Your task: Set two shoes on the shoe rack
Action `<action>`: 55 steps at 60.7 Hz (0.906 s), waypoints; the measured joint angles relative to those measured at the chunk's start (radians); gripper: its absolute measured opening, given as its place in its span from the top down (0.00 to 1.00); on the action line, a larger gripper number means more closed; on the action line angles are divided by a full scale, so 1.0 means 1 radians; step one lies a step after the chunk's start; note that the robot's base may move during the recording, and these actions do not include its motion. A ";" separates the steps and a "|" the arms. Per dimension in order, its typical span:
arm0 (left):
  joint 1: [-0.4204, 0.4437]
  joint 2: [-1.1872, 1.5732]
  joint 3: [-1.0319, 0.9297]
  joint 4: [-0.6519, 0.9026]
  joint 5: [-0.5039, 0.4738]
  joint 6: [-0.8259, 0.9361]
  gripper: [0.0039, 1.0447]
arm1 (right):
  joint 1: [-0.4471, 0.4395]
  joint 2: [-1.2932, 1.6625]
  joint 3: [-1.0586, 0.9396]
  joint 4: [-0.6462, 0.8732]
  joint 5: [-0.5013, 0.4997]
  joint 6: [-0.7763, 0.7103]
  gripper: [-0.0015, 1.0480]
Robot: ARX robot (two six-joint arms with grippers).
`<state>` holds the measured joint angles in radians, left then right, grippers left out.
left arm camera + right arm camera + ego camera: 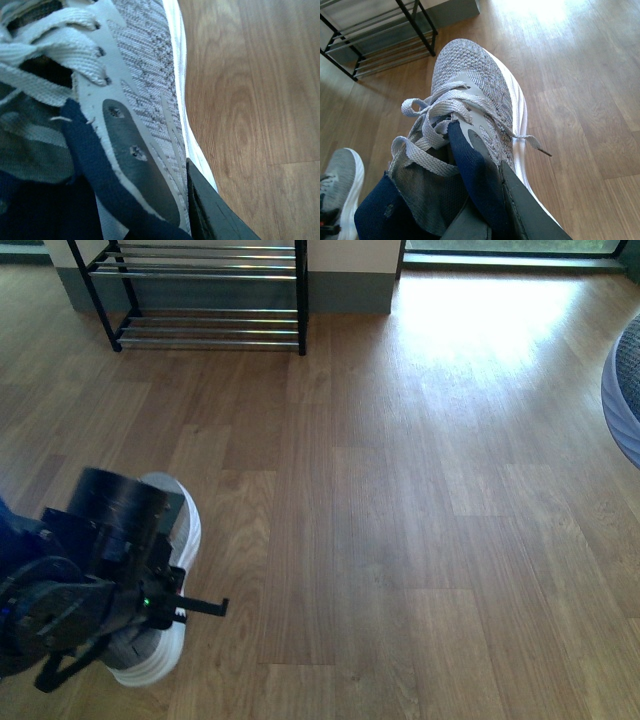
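Note:
In the front view my left gripper [150,610] sits low at the near left, shut on a grey knit sneaker [178,530] with a thick white sole. The left wrist view is filled by that sneaker [145,65], whose collar side is pinched by the left gripper [167,210], one dark finger [210,210] outside it. My right gripper [495,215], unseen in the front view, is shut on the collar of a second grey knit sneaker [475,85], toe towards the shoe rack [380,35]. The rack [200,290] stands at the far left against the wall.
Wooden plank floor [400,520] stretches between me and the rack. A rounded grey-blue object [622,400] juts in at the right edge. A bright sunlit patch [500,310] lies by a window at the back right. The right wrist view also catches the other sneaker [340,185].

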<state>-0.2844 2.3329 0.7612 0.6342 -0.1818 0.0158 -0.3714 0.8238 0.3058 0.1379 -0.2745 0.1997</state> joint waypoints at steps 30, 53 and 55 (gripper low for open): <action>0.024 -1.117 -0.345 -0.473 -0.053 0.162 0.99 | 0.000 0.000 0.000 0.000 0.000 0.000 0.99; -0.086 -1.624 -0.367 -0.785 -0.214 0.122 0.99 | 0.000 0.000 0.000 0.000 0.000 0.000 0.99; -0.086 -1.622 -0.370 -0.787 -0.212 0.121 0.99 | 0.000 0.000 0.000 0.000 0.000 0.000 0.99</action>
<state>-0.3702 0.7109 0.3916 -0.1524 -0.3943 0.1368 -0.3714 0.8238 0.3058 0.1379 -0.2745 0.2001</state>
